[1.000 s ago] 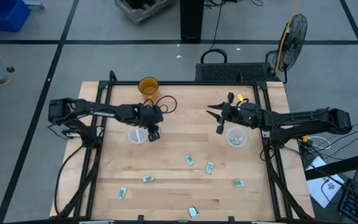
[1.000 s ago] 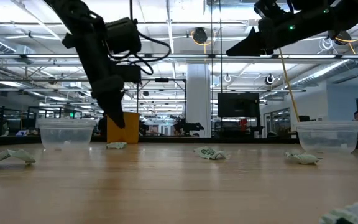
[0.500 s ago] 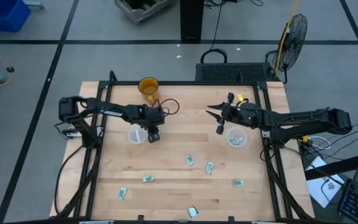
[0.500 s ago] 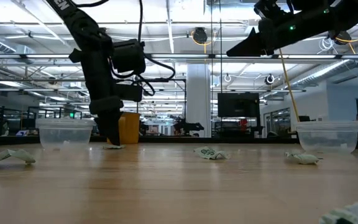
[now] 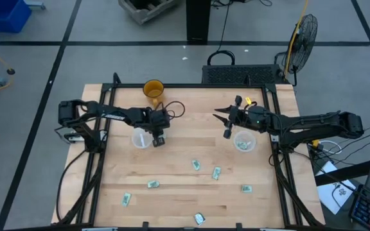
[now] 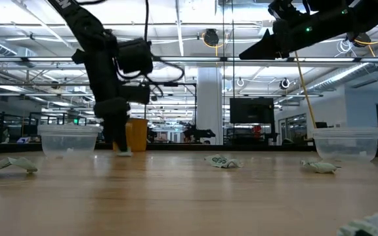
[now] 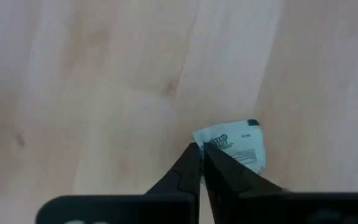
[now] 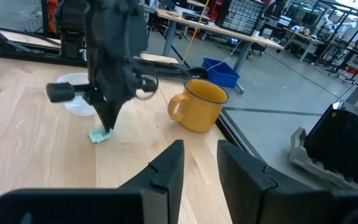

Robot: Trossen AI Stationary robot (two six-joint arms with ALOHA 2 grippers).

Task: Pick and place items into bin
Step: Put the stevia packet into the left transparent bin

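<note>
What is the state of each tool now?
Left tool: shut on a wrapped piece on the table.
Right tool: open, holding nothing.

My left gripper [image 5: 158,140] points down at the wooden table [image 5: 178,199], just beside a clear cup [image 5: 140,138]. My right gripper [image 5: 227,126] hangs next to a second clear cup [image 5: 244,142], which holds a pale green wrapped piece. An orange mug [image 5: 153,89] stands near the table's far edge, behind my left arm. Six green-and-white wrapped pieces lie scattered over the near half of the table: one [image 5: 196,165] near the middle, one [image 5: 216,172] just beside it, and others at [image 5: 152,184], [image 5: 126,199], [image 5: 246,188] and [image 5: 199,219].
</note>
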